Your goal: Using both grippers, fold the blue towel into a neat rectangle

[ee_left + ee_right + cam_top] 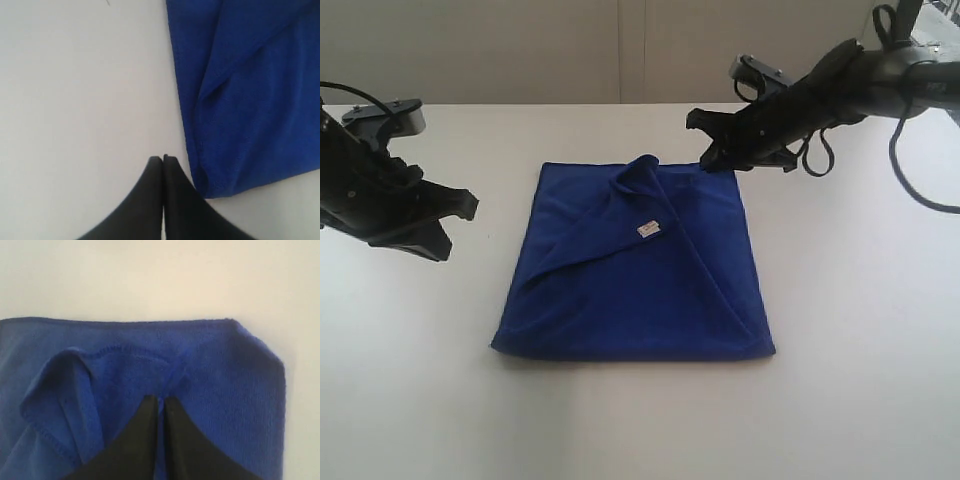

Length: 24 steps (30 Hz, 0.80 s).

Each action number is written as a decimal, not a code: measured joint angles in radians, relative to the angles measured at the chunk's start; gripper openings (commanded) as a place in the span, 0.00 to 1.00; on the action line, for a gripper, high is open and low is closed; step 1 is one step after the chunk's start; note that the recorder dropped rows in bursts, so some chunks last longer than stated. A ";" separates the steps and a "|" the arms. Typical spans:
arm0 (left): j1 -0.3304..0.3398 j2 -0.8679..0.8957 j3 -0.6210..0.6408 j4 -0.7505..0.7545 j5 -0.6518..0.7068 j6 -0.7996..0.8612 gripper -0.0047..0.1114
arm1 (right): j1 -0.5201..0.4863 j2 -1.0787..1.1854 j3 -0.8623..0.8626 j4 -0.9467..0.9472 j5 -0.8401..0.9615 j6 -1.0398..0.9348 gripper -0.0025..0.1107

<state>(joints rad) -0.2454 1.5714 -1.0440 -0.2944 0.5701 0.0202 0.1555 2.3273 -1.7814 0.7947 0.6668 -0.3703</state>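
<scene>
The blue towel (pixel 640 290) lies on the white table as a rough rectangle, with a diagonal flap folded across it and a small white tag (pixel 649 230) near the middle. My left gripper (pixel 445 250) hangs shut over bare table, left of the towel. In the left wrist view its tips (pixel 163 159) sit beside a corner of the towel (pixel 250 100). My right gripper (pixel 708 164) hovers over the towel's far edge, near the far right corner. Only a thin slit shows between its tips (pixel 160 399), above the cloth (pixel 225 370) and beside a raised fold (pixel 55 390).
The white table (pixel 860 330) spreads wide around the towel on every side. A pale wall (pixel 520 50) runs behind the table's far edge. Black cables (pixel 920 190) hang from the right arm over the table's right side.
</scene>
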 measured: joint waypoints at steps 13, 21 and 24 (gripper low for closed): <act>0.000 0.023 0.002 -0.005 -0.038 0.000 0.04 | 0.020 0.065 -0.041 0.039 -0.010 -0.006 0.25; 0.000 0.027 0.002 -0.005 -0.038 0.002 0.04 | 0.038 0.083 -0.041 0.053 -0.018 -0.006 0.16; 0.000 0.027 0.002 -0.005 -0.038 0.002 0.04 | 0.038 0.083 -0.041 0.053 -0.025 -0.006 0.02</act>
<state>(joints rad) -0.2454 1.5982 -1.0422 -0.2990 0.5321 0.0226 0.1934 2.4106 -1.8222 0.8481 0.6416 -0.3762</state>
